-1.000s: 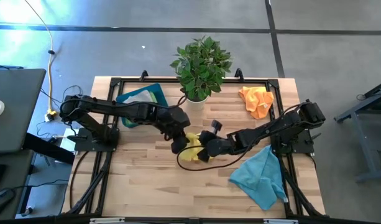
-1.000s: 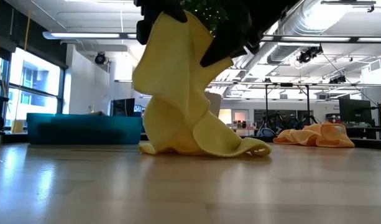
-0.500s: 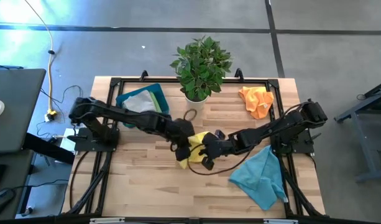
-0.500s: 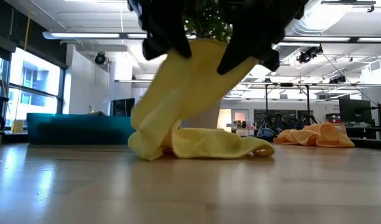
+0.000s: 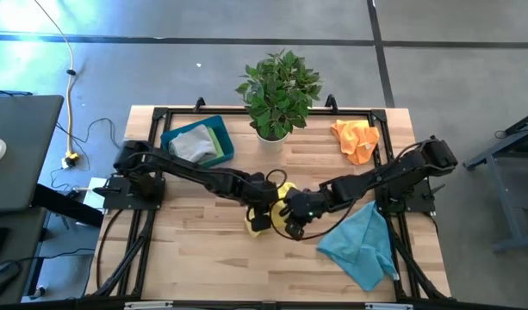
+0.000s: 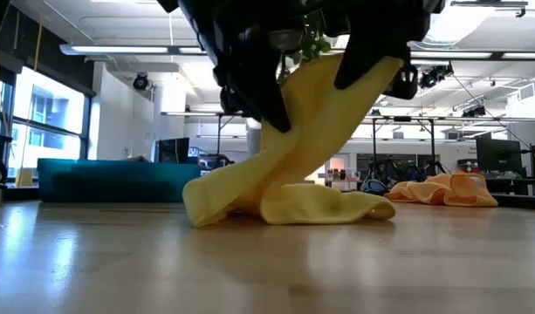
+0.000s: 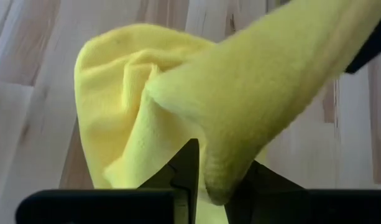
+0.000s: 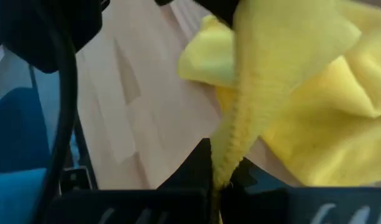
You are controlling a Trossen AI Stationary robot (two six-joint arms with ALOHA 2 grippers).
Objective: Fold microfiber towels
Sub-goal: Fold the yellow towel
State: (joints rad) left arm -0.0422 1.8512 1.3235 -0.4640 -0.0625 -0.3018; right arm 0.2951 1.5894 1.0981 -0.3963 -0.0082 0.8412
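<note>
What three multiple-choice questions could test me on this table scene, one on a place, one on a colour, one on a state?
1. Where does the orange towel lie?
A. In the blue tray
B. At the table's far right corner, right of the potted plant
C. Under the teal towel

2. What colour is the towel that the right tool holds?
A. Yellow
B. Grey
C. Teal

3. How does that towel sit now?
A. Flat and folded
B. Fully in the air
C. Partly lifted, its lower part bunched on the table

Answers:
1 B: the high view shows it beside the potted plant, away from the blue tray and the teal towel.
2 A: the right tool pinches the yellow towel in its wrist view.
3 C: the low view shows it stretched up, with folds resting on the table.
</note>
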